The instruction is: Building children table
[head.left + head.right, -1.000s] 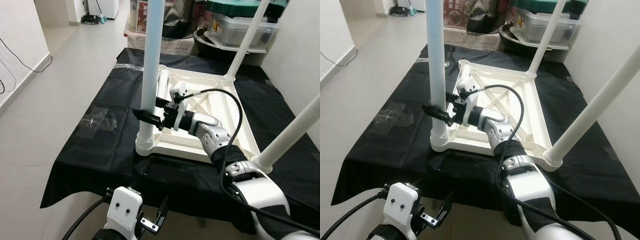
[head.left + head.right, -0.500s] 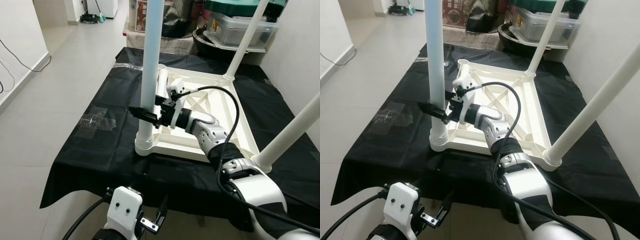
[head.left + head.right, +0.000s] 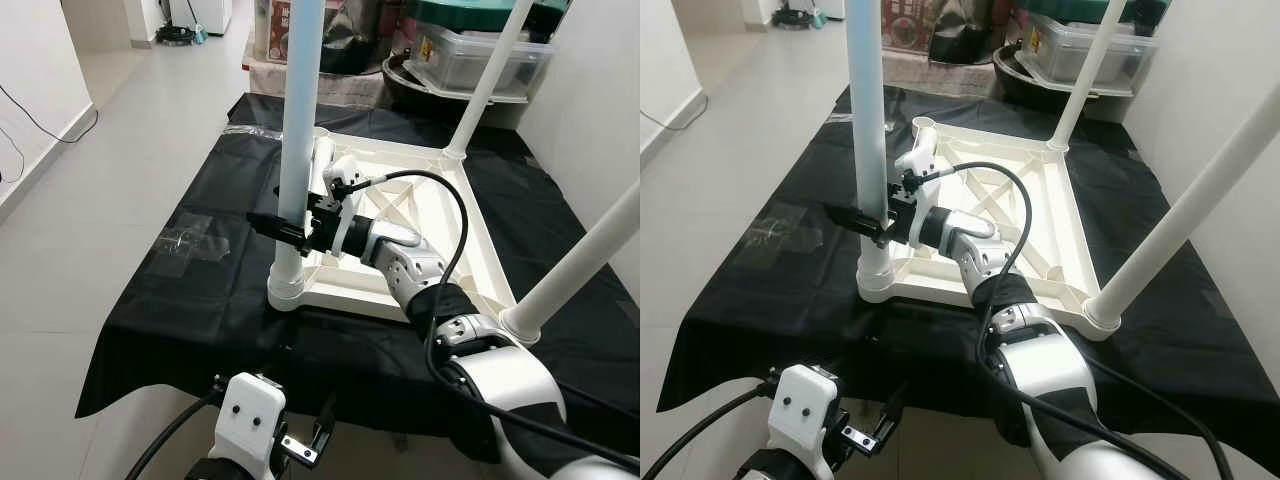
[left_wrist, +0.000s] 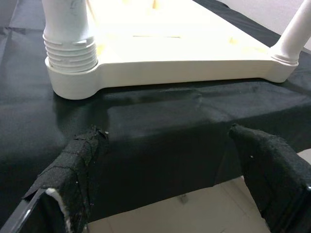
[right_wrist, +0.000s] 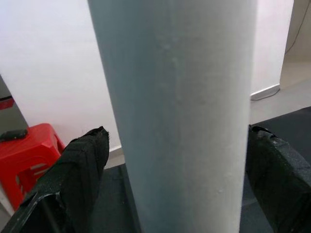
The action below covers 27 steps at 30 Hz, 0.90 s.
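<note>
My right gripper (image 3: 285,226) straddled the near leg (image 3: 299,120), fingers apart, probably not clamping. It had crept leftward along the leg since a second earlier. Leg stood in the tabletop (image 3: 420,215) corner socket. Left gripper (image 4: 170,179) idle, open.

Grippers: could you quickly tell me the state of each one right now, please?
Left gripper: open, empty, low before the black cloth.
Right gripper: open, fingers either side of the upright table leg.
</note>
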Tool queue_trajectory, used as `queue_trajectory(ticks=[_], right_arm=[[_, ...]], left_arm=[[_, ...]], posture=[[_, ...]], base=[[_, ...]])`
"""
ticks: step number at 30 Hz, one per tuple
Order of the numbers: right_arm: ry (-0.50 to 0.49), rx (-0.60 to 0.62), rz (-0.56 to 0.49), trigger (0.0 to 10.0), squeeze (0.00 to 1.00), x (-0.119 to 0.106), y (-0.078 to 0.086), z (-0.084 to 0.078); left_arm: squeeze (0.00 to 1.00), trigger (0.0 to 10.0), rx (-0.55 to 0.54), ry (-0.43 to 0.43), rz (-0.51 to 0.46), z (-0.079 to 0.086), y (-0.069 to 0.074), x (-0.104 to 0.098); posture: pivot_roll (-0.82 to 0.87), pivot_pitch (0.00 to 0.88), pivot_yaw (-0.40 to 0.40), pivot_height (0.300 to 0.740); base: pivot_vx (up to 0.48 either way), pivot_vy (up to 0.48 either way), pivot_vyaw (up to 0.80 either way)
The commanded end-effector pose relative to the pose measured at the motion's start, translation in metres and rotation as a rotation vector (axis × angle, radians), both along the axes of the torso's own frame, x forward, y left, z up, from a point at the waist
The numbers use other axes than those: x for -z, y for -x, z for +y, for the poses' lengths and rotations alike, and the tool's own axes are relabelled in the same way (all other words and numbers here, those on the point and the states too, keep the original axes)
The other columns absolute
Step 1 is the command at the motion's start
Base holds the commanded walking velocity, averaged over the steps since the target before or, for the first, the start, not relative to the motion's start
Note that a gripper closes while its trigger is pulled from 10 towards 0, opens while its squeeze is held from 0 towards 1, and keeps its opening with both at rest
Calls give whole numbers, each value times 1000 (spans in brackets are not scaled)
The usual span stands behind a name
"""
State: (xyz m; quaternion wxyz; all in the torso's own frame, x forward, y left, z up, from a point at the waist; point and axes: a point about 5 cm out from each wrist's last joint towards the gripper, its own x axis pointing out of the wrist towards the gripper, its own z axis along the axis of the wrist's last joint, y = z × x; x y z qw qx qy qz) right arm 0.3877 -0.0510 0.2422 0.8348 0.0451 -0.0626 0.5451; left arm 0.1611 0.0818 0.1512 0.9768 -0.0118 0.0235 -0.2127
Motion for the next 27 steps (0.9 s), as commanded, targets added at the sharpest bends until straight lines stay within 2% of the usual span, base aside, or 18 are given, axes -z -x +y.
queue_trajectory(ticks=[1,2,7,8,20,27], right_arm=[[-3,0,-13,10000,0,-3,-1,2],[-1,-1,-13,9412,0,-3,0,3],[0,-2,-14,9412,0,-3,0,4],[-2,-1,-12,0,0,-3,0,5],[-4,-12,-10,0,0,0,1,9],[-14,4,-16,0,0,4,1,4]], left_arm=[[0,10000,12,6,0,-3,2,-2],[0,10000,11,7,1,-3,2,-2],[0,10000,11,7,1,-3,3,-2],[0,10000,12,6,1,-3,3,-2],[0,10000,13,7,2,-4,3,-2],[0,10000,14,8,5,-4,3,-1]], posture=[[256,135,-155,740],[256,139,-156,740],[256,139,-156,740],[256,138,-157,740],[256,133,-158,740],[255,128,-158,740]], base=[[0,0,0],[0,0,0],[0,0,0],[0,0,0],[0,0,0],[0,0,0]])
